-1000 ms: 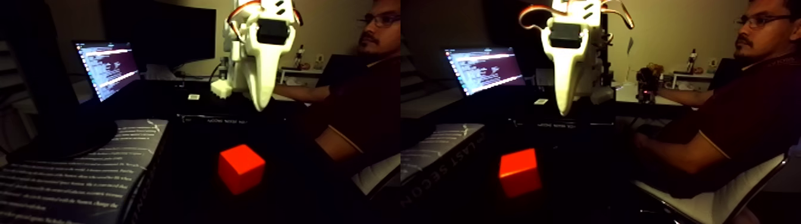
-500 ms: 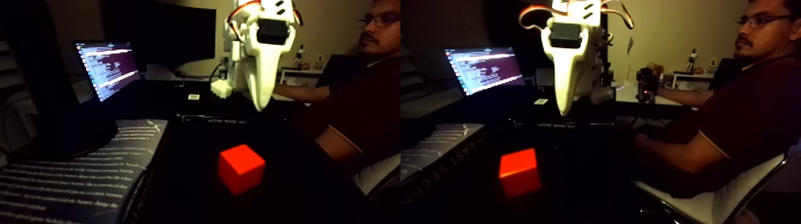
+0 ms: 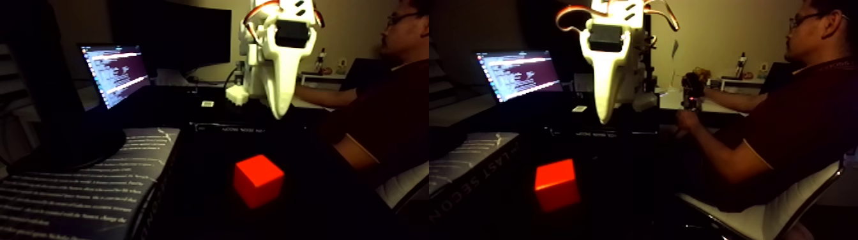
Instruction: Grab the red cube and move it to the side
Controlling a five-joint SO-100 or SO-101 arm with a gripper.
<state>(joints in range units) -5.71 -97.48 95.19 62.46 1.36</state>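
- Red and bright, the red cube sits on the dark table in the lower middle of the left half of my fixed view; the right half shows it again, just beside the corner of a printed book.
- White plastic, my hand hangs above and behind the cube, well apart from it, tip pointing down.
- From this angle I see the fingers as one tapering white shape, so I cannot tell whether they are apart or together; nothing is between them and the cube.
- A closed book with white text on its dark cover lies at the left of the cube, tilted.
- Behind, a laptop glows with lines of text.
- A person in a dark shirt sits on a chair at the right, facing away toward a desk at the back, one arm stretched toward it.
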